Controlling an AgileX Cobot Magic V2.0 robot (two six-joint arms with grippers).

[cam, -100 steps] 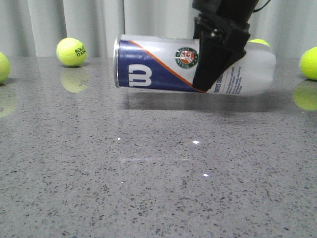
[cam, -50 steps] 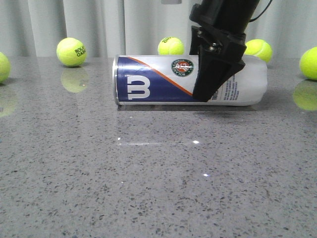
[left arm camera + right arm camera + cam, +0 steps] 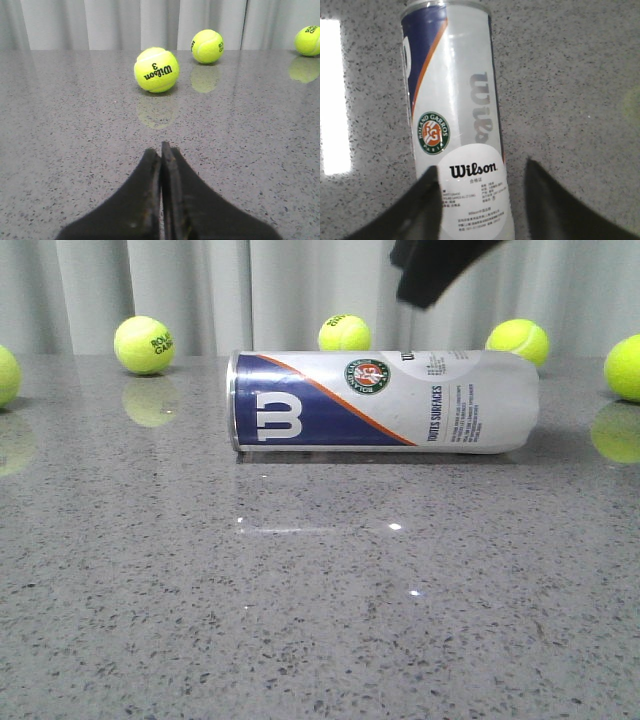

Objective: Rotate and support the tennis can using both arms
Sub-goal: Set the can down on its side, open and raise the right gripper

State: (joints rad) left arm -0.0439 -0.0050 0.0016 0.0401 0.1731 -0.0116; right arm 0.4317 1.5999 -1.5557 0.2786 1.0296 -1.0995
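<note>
Front view: tennis can [image 3: 385,402] lies on its side on the grey speckled table [image 3: 320,620], metal rim to the left, navy panel and round emblem facing the camera. Right gripper [image 3: 482,200] is above the can's right half, fingers spread either side of it and clear of its surface. Left gripper [image 3: 161,190] has its fingers pressed together, holding nothing, low over bare table. Five tennis balls sit along the far edge, one [image 3: 344,332] just behind the can.
</note>
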